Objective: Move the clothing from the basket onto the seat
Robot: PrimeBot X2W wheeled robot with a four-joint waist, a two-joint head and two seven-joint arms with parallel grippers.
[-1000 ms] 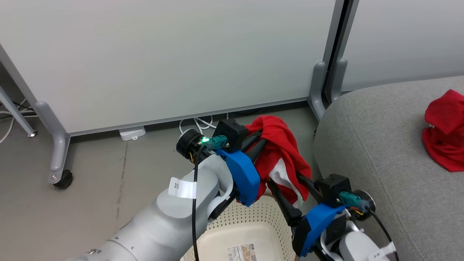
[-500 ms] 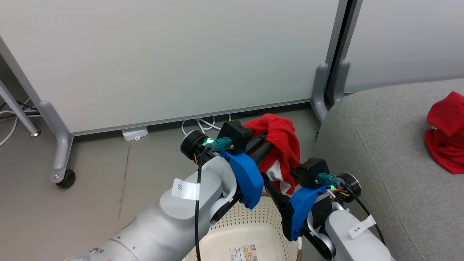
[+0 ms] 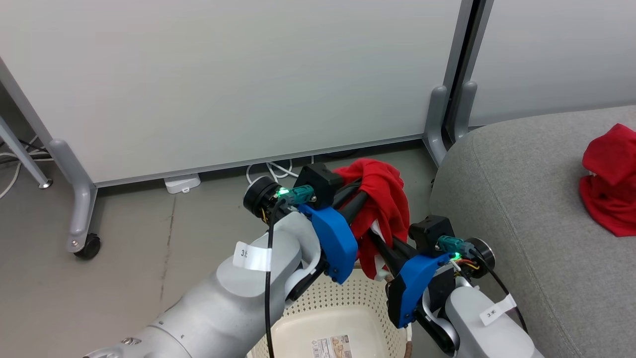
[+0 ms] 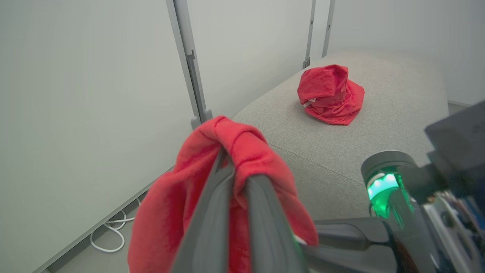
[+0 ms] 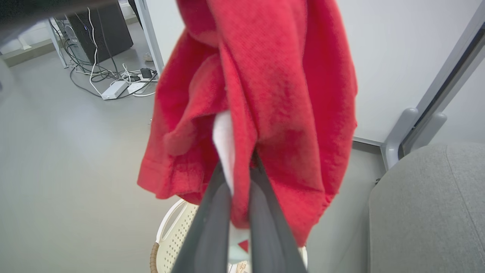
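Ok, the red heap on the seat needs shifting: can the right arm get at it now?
Probably not yet: the right gripper is shut on the hanging garment above the basket, as is the left gripper; the heap lies further along the seat.

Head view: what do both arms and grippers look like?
The left forearm and right forearm are pale grey, each with a white tag, blue wrist cover, black block, teal plug and green light. A black cable runs along the left. The left gripper and right gripper have long dark fingers.
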